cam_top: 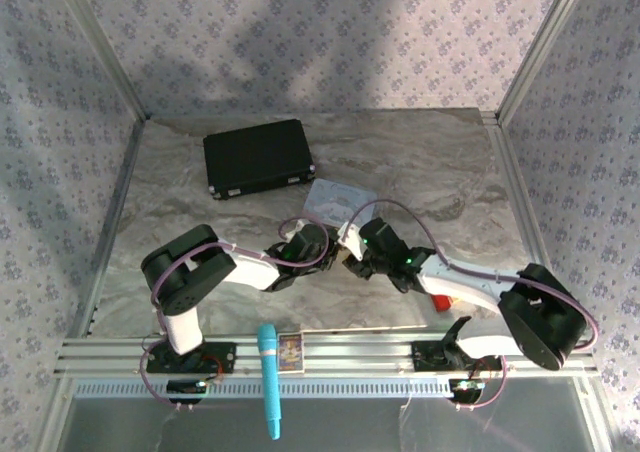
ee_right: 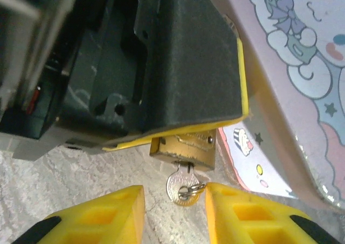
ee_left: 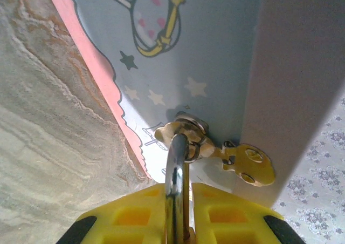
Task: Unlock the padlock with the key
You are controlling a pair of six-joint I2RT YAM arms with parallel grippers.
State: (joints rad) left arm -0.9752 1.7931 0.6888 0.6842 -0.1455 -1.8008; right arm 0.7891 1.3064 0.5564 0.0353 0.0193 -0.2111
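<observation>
Brass padlock (ee_right: 183, 149), rigid and slick, sits clamped in left gripper (ee_left: 180, 218); light key (ee_right: 182, 185) at its 6 o'clock likely wants pinching by the bow; right gripper (ee_right: 173, 211) apart

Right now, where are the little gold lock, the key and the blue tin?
padlock (ee_right: 183, 149): right wrist view, on its brass body.
key (ee_right: 179, 186): right wrist view, on its round head.
tin (ee_left: 215, 49): left wrist view, on its pale blue printed surface.

The padlock (ee_right: 183, 149) is brass-gold, the key (ee_right: 181, 188) silvery, the star-printed tin (ee_left: 215, 49) pale blue, apparently pink-edged.
</observation>
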